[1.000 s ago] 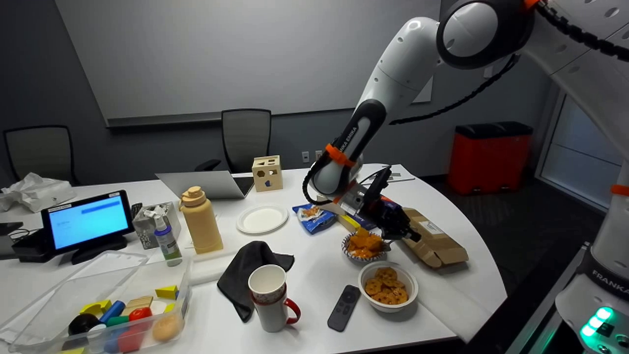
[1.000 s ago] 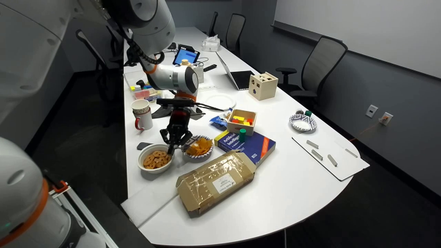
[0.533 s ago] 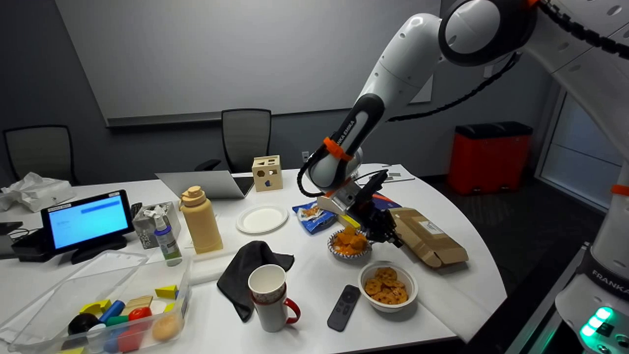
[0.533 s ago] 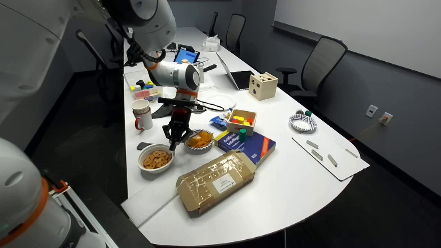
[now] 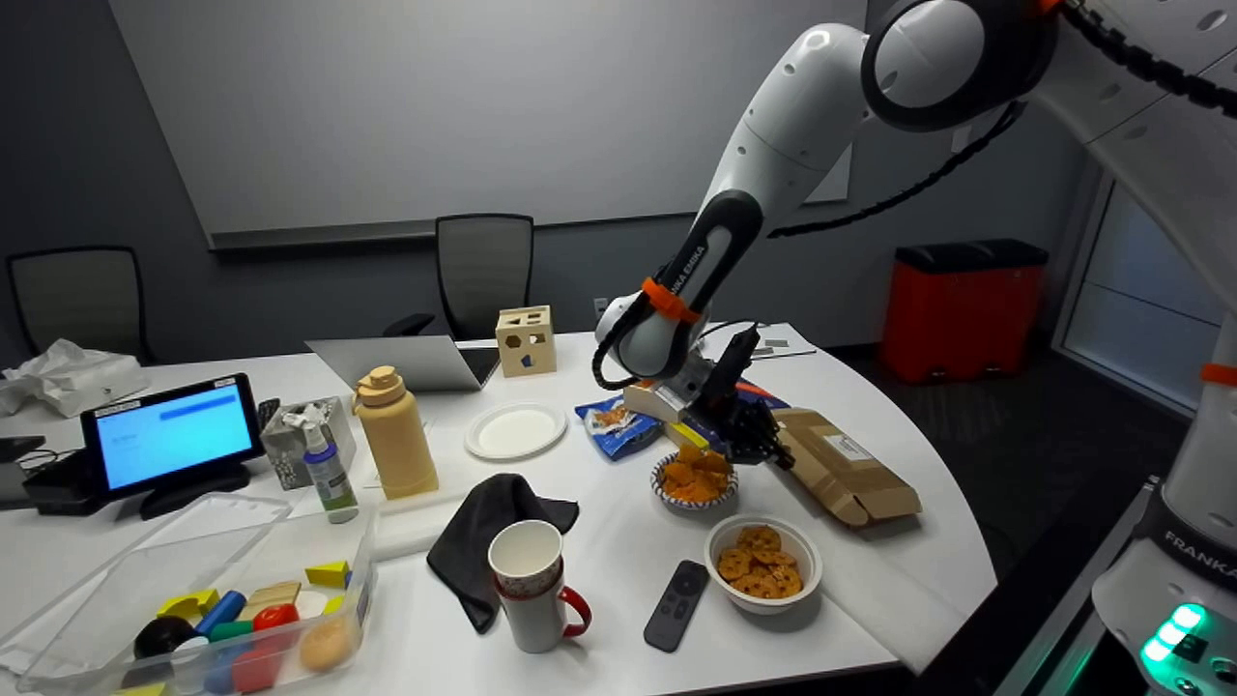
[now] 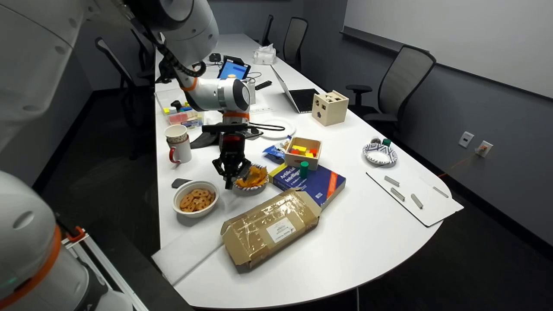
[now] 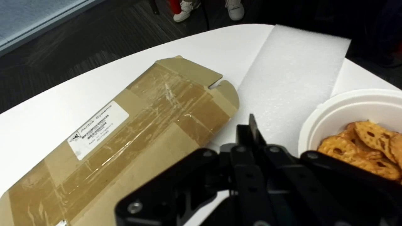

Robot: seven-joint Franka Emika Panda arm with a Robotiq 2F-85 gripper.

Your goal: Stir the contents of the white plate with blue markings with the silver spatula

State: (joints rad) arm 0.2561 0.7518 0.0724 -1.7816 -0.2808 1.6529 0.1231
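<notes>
The white plate with blue markings (image 5: pixel 667 493) is a small bowl-like dish full of orange chips (image 5: pixel 698 474). It also shows in an exterior view (image 6: pixel 252 189), partly behind my gripper. My gripper (image 5: pixel 781 458) is tilted beside and just above its rim, also visible in an exterior view (image 6: pixel 229 183). In the wrist view my gripper (image 7: pixel 246 133) is shut on the silver spatula (image 7: pixel 253 126), of which only a thin grey end sticks out past the fingertips. The rest of the spatula is hidden or too small to make out near the chips. The dish is out of the wrist view.
A white bowl of pretzel crisps (image 5: pixel 720 575) stands near the plate. A flattened cardboard box (image 6: pixel 272 229) and a blue book (image 6: pixel 319 183) lie close by. A blue snack bag (image 5: pixel 618 430), a remote (image 5: pixel 676 606) and stacked cups (image 5: pixel 532 599) are around.
The dish of chips slid away from the pretzel bowl, then a little back. My gripper moved with it, away from the pretzel bowl, still holding the spatula.
</notes>
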